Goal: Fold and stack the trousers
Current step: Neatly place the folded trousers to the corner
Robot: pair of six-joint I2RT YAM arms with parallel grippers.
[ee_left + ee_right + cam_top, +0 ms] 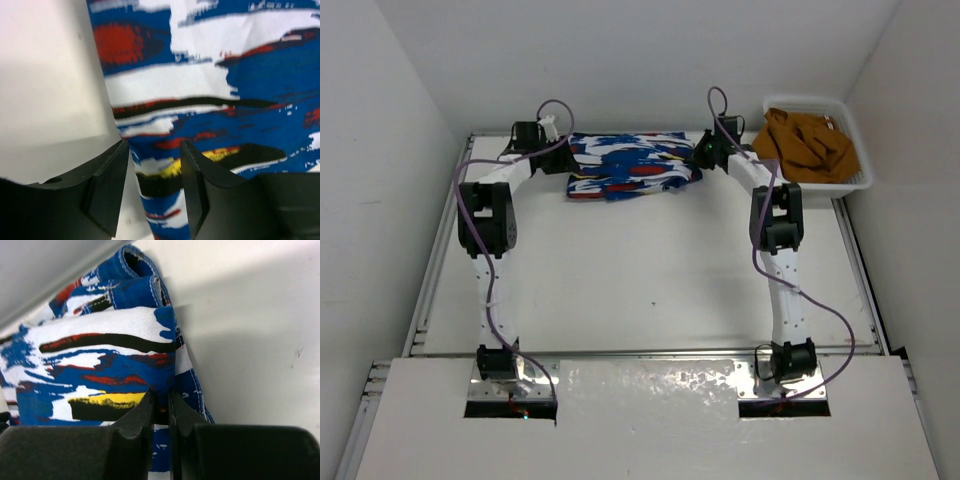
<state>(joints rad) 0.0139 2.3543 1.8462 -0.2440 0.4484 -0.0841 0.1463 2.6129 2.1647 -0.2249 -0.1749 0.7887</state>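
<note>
The trousers [630, 165], royal blue with white, red, yellow and black patches, lie folded in a flat bundle at the far middle of the table. My left gripper [563, 157] is at their left edge. In the left wrist view the trousers [225, 100] fill the right side, and the left gripper [154, 150] is open with the fabric's edge between its spread fingers. My right gripper [701, 155] is at the bundle's right edge. In the right wrist view the right gripper [161, 397] is shut on a fold of the trousers [100, 355] beside a stitched hem.
A white basket [857, 160] stands at the far right corner and holds a crumpled orange-brown garment [808, 143]. White walls close in the table at the back and on both sides. The arm bases sit at the near edge.
</note>
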